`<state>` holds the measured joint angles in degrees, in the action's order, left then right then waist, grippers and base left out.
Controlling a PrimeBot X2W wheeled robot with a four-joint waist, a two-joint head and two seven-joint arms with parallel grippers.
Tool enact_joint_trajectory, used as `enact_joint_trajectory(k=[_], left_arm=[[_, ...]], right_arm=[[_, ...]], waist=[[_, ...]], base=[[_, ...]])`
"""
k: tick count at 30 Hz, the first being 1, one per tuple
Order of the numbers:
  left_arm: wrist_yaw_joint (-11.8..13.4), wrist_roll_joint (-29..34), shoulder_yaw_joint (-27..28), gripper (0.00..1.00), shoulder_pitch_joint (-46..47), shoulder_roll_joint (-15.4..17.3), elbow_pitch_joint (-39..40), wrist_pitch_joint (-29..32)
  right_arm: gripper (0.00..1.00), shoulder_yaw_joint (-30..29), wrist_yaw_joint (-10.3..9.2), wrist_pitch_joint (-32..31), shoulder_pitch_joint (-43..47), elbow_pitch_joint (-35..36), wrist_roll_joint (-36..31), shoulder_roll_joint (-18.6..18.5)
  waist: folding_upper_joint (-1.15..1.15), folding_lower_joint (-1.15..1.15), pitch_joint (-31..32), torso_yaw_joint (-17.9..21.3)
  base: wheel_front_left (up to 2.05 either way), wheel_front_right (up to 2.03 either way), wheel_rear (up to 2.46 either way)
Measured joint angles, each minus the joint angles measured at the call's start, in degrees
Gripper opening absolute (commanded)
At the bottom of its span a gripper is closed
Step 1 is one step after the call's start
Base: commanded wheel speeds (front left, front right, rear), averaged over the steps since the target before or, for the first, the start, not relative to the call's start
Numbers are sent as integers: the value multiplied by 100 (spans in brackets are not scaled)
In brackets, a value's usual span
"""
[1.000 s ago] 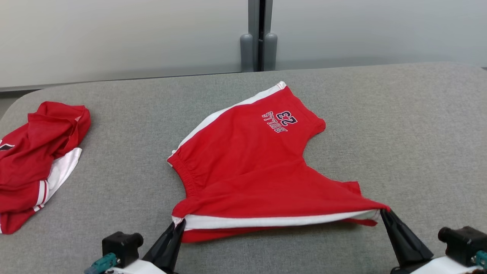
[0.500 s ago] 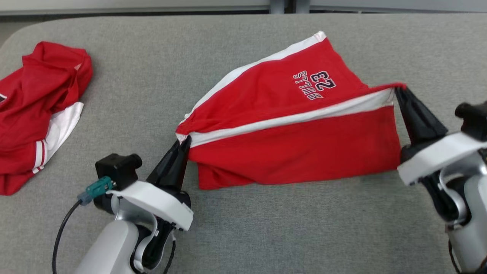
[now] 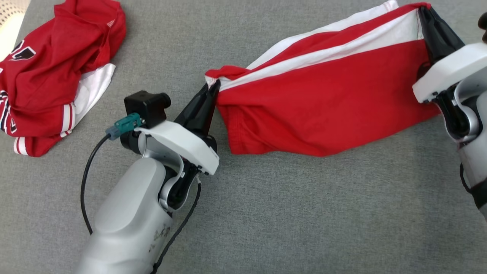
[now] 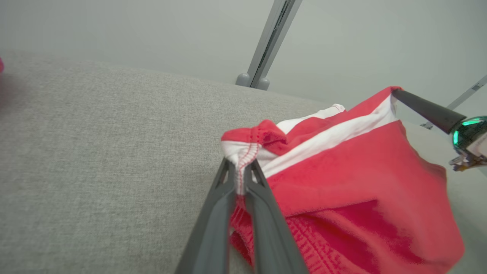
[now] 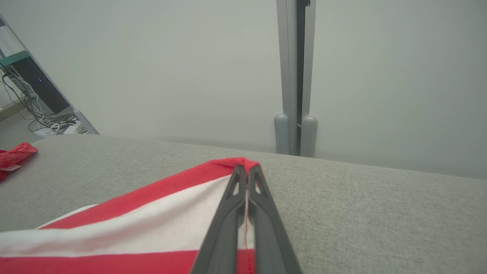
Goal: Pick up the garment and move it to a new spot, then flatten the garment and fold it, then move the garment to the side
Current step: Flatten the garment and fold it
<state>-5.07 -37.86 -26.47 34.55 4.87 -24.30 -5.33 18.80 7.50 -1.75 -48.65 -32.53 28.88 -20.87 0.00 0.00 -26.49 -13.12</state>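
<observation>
Since the earlier frame, both grippers have carried the held edge of the red shorts with white side stripes away from the robot and over the rest of the cloth. The printed number and lettering, plain a second ago, are now covered. The head camera has also tipped downward.

The left gripper is clamped narrowly on one bunched corner of the shorts, where red hem and white stripe meet; in the left wrist view we see the seam pinched between its two dark fingers. The right gripper is closed tight on the opposite corner, at the upper right of the head view.

Between the two, the white stripe runs taut and slanting, and a red panel hangs below it towards the grey fabric-covered bench. We cannot tell whether the lower edge of the panel touches the bench.

A crumpled red-and-white garment lies on the bench well apart, on the robot's left. A black cable loops beside the left forearm.
</observation>
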Motion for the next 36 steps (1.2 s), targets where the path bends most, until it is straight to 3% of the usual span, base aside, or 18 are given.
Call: enact_joint_trajectory(k=[3,4,5,6,10,14,18,21,27,36], left_arm=[[-63,-53,-46,0,258,-51,-360,-76],[-82,-77,-54,36,310,-62,-465,-103],[-98,-123,-55,90,355,-70,-550,-148],[-119,-168,-69,100,400,-98,-666,-256],[-131,-185,-90,100,376,-136,-757,-606],[199,124,80,100,103,-26,-522,-906],[573,567,500,100,-264,65,222,-958],[721,947,901,100,-552,144,881,-980],[739,1490,1362,100,-1088,255,1429,-980],[657,1890,1475,100,-1741,402,1395,-980]], right_arm=[[0,188,-1,224,-330,-450,80,47],[36,257,0,312,-422,-578,132,80],[49,339,0,370,-495,-705,162,113],[100,461,0,593,-577,-884,212,153],[100,639,0,1236,-599,-1107,152,160],[100,613,0,1596,-409,-988,-121,183],[100,225,0,1663,32,-447,-487,211],[100,-192,0,1672,495,257,-809,313],[100,-843,0,1672,1692,1303,-1273,567],[100,-1448,0,1335,3349,2369,-1618,978]], waist=[[0,0,-103,-51],[0,0,-123,-52],[0,0,-135,-45],[0,0,-131,-25],[0,0,-69,29],[0,0,66,122],[0,0,218,248],[0,0,327,362],[0,0,598,556],[0,0,1035,780]], base=[[0,0,0],[0,0,0],[0,0,0],[0,0,0],[0,0,0],[0,0,0],[0,0,0],[0,0,0],[0,0,0],[0,0,0]])
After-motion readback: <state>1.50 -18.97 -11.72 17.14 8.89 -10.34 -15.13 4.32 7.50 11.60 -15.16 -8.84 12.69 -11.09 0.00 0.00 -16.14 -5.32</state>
